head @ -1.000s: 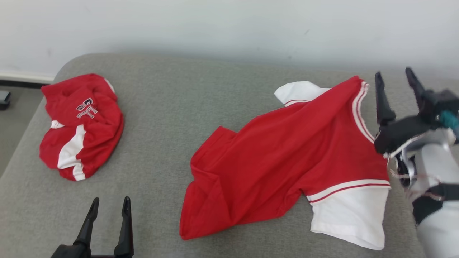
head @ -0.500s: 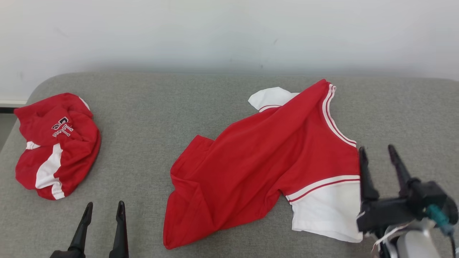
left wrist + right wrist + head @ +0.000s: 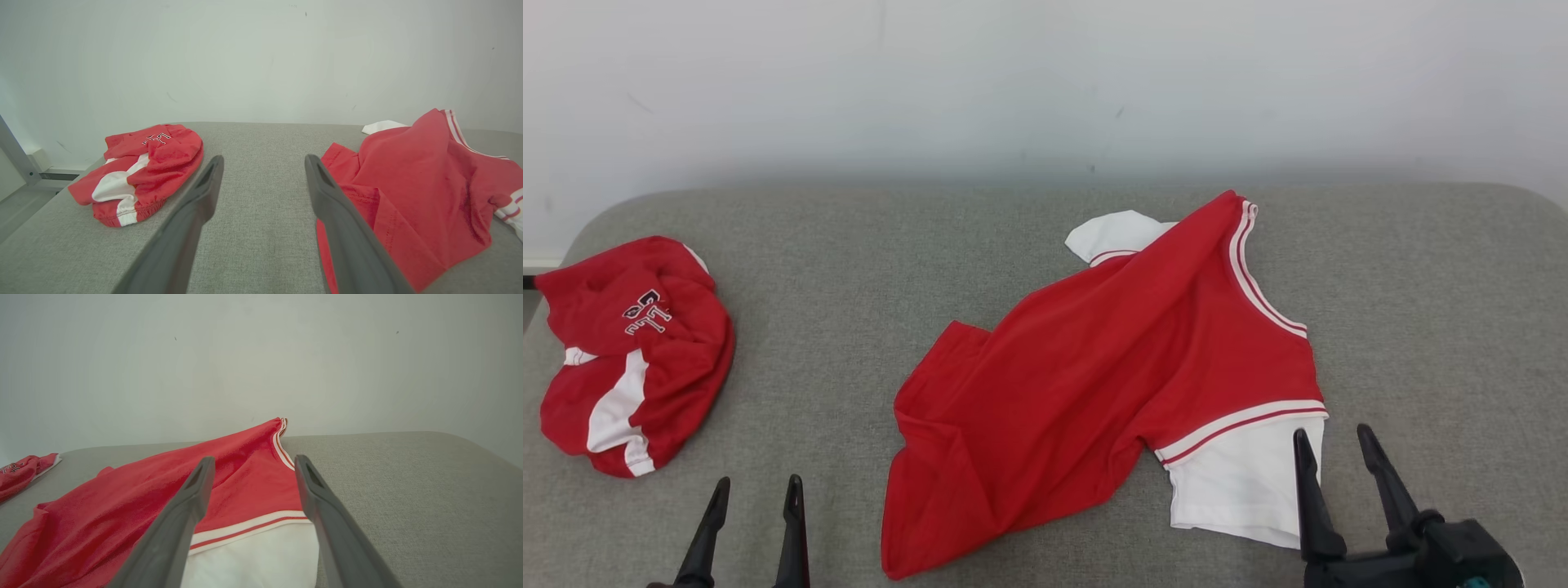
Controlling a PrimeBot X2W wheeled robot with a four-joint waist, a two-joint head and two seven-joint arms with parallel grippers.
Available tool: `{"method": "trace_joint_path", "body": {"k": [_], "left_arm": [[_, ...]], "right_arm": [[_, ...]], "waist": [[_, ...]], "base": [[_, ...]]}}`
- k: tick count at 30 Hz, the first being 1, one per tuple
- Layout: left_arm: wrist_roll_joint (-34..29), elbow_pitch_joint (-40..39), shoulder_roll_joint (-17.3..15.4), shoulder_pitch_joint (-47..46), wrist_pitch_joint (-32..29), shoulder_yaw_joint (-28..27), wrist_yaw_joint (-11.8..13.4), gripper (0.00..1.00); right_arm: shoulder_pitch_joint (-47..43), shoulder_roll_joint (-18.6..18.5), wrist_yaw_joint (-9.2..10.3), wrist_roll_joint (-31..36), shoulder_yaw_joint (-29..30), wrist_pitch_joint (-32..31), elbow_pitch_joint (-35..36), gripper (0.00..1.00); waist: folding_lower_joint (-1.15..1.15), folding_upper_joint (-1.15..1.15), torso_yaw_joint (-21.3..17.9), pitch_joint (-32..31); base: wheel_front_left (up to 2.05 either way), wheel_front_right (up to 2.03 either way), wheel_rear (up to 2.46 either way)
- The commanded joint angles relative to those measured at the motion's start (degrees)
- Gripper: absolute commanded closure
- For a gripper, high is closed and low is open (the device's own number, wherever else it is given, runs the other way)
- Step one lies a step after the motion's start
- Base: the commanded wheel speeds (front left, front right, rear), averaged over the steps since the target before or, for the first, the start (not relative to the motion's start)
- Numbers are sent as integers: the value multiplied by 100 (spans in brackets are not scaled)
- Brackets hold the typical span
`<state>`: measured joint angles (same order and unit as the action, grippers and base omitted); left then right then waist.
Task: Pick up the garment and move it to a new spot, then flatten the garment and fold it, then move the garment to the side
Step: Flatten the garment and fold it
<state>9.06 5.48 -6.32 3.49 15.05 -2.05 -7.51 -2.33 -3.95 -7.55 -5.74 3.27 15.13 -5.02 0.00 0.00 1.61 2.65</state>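
The left gripper (image 3: 757, 483) and right gripper (image 3: 1330, 434) both stand open, holding nothing; the right one's tips seem to hover over the white sleeve (image 3: 1241, 490) of the red garment (image 3: 1094, 376).

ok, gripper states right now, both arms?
Left gripper: open, empty.
Right gripper: open, empty, beside the red shirt.

Crumpled red-white clothing bundle (image 3: 629, 355) with lettering, far left on grey cushion (image 3: 849, 261), close to its edge. White wall (image 3: 1013, 82) behind.
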Motion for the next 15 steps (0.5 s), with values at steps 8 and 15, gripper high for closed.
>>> {"method": "trace_joint_path", "body": {"k": [8,15], "left_arm": [[-73,82,-24,148,19,32,4,0],[4,220,-105,-11,19,429,4,0]], "right_arm": [[-379,106,13,-110,-54,2,-22,0],[-293,117,13,-145,-126,2,-62,0]], "waist": [[0,0,-62,-95],[0,0,-114,-43]], "base": [[0,0,0],[0,0,0]]}}
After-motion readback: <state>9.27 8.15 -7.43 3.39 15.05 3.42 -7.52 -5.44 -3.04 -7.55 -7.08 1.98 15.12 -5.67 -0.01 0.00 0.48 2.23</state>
